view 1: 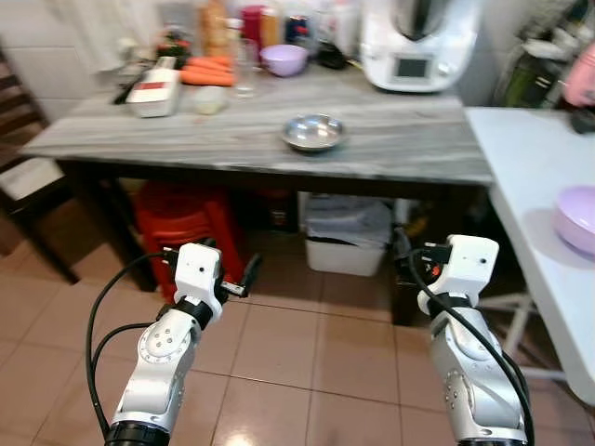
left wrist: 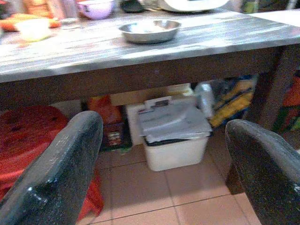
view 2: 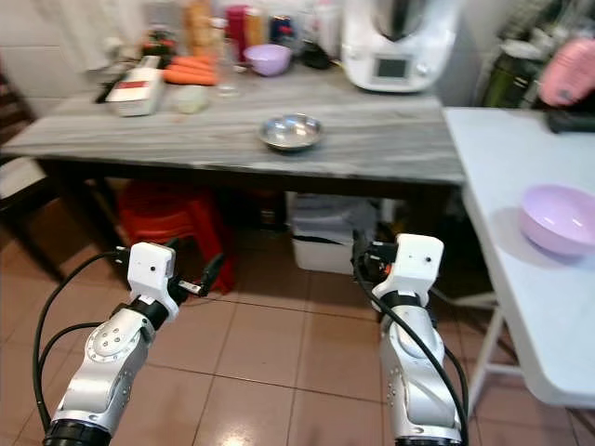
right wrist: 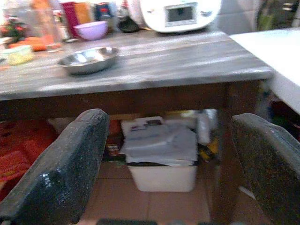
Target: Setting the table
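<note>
A steel bowl [view 1: 313,132] sits near the front edge of the grey wooden table [view 1: 400,149] straight ahead. A lilac bowl [view 2: 561,218] rests on the white table [view 2: 521,167] to my right. A smaller purple bowl [view 1: 284,59] stands at the back of the grey table. My left gripper [view 1: 209,260] and right gripper [view 1: 456,251] hover over the tiled floor, short of the table and slightly above its top. Both are open and hold nothing. In the wrist views their black fingers [left wrist: 56,168] [right wrist: 61,168] frame the table edge and the steel bowl [left wrist: 149,31].
A white kitchen appliance [view 1: 414,46], carrots [view 1: 206,72], a glass [view 1: 244,79] and bottles crowd the table's back. Under it stand red stools [view 1: 181,218] and a white bin [view 1: 346,237]. A dark chair [view 1: 19,139] is at the far left.
</note>
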Robot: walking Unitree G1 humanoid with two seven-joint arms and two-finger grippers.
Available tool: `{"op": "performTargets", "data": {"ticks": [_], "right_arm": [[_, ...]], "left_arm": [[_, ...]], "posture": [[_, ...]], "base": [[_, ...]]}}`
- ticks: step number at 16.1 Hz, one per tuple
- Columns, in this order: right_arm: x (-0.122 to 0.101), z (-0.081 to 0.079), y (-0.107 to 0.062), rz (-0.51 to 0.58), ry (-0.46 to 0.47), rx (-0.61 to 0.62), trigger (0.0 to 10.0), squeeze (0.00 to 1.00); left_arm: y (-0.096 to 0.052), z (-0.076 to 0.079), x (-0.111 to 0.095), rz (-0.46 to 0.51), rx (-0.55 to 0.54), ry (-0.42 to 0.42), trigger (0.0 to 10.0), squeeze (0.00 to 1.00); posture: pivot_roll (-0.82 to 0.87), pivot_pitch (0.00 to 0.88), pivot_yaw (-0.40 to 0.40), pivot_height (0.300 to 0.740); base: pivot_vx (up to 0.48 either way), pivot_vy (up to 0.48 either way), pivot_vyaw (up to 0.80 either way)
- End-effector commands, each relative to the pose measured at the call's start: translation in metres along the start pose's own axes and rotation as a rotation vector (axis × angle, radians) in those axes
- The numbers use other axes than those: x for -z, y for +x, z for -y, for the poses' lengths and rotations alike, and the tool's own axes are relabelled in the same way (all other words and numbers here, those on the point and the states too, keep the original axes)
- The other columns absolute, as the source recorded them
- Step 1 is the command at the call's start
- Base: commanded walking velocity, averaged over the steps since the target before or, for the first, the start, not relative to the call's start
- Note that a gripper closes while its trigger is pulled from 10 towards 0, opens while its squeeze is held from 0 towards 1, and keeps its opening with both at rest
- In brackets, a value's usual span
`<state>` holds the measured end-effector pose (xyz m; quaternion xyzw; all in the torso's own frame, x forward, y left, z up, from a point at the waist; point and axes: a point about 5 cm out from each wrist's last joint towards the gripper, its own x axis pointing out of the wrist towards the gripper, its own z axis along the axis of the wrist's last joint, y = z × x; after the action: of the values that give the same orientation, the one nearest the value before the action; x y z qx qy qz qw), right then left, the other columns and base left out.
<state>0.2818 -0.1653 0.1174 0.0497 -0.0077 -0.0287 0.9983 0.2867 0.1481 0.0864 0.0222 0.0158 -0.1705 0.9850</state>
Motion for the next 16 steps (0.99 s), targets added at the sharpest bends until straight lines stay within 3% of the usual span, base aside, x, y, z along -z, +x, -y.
{"op": "performTargets", "data": {"ticks": [1,5,16], "right_arm": [[-0.0009,-0.0023,0.0024,-0.003,0.007,-0.003,10.0,0.00],[-0.0018,-0.0011,0.0028,-0.002,0.011,-0.002,10.0,0.00],[-0.0021,-0.0018,0.0040,-0.001,0.016,-0.008,10.0,0.00]], "left_arm": [[0.0025,0.0005,-0.0061,0.015,0.014,0.001,10.0,0.00],[0.0030,0.0027,-0.0062,0.017,0.024,-0.010,10.0,0.00],[0.0031,0.0031,-0.0052,0.012,0.030,-0.016,10.0,0.00]], "posture": [[0.03,0.000,0.044,0.740],[0.03,0.000,0.042,0.740],[0.03,0.000,0.039,0.740]], "base": [[0.000,0.000,-0.69],[0.000,0.000,-0.67],[0.000,0.000,0.00]]}}
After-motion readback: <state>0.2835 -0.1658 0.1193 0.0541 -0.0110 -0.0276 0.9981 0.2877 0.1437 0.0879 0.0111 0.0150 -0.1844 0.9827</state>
